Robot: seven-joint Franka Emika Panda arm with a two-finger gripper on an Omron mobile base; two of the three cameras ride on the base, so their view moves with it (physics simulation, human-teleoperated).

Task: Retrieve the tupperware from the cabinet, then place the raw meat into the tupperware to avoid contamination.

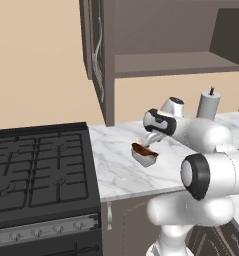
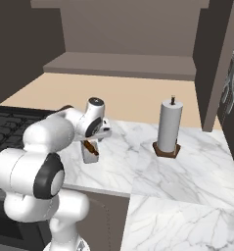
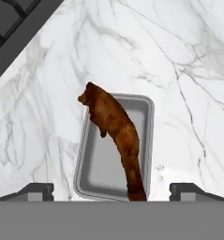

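Reddish-brown raw meat point(image 3: 115, 136), one, in one tupperware point(image 3: 98, 168)

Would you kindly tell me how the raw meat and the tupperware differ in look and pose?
The raw meat is reddish-brown and irregular, thick at one end and thin at the other; the tupperware is pale grey and rectangular. The meat lies diagonally, its thick end poking over the rim; the tupperware sits flat on the marble counter. Both are small.

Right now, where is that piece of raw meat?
The raw meat lies in the tupperware on the marble counter, thick end poking over the rim, just right of the stove, directly below the open gripper.
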